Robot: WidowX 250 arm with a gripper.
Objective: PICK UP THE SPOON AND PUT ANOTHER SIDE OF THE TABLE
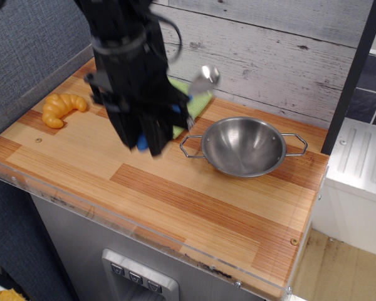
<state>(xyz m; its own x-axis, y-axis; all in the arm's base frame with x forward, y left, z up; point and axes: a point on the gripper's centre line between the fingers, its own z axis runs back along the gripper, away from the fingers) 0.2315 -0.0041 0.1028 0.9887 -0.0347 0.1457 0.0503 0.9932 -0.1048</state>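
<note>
A croissant [60, 108] is lying at the left, a green cloth [197, 103] is peeking out behind, and a steel bowl [244, 146] is sitting right.

The surface [194, 207] is a wooden top of light and reddish-brown striped planks, with a clear plastic strip along its front edge. At the left end lies an orange croissant-shaped item [61, 108]. A green cloth [197, 105] lies flat toward the back wall, partly hidden. Just right of the cloth, a two-handled steel bowl [244, 146] stands upright on the wood.
</note>
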